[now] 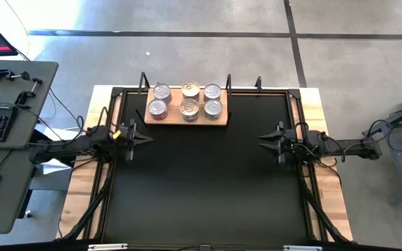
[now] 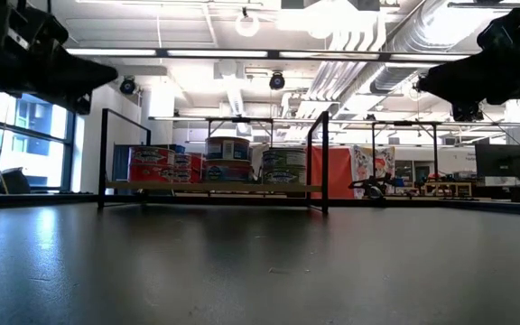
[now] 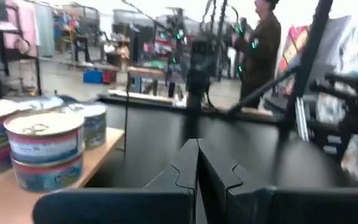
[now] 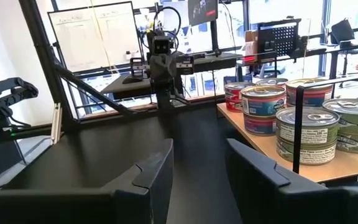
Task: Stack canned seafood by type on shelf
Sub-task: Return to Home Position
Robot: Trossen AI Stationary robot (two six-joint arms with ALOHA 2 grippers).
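Left claw [image 1: 141, 137] hovers above the left edge of the table [image 1: 201, 195], tip aimed inward toward the right claw. Its fingers [image 3: 182, 167] are pressed together with no gap and nothing between them. Right claw [image 1: 262, 141] hovers above the right edge, aimed back at the left one. Its fingers [image 4: 157, 171] stand apart with a clear gap and hold nothing. The two claws are well apart.

Shelf [image 1: 187, 121] lies at the far edge of the table. It is beyond both claw tips and between them, a little nearer the left claw, touching neither. Cans [image 1: 158, 107] are all on the shelf, well apart from both claws. From above six tops show, in two rows of three. The middle column is gold-topped and the outer columns silver-topped. The wrist views show stacks two high. The column nearest the left claw is red-sided, the middle one blue and pink, and the one nearest the right claw green-labelled.

A person [image 3: 260, 46] stands in the room beyond the table, past the right arm.
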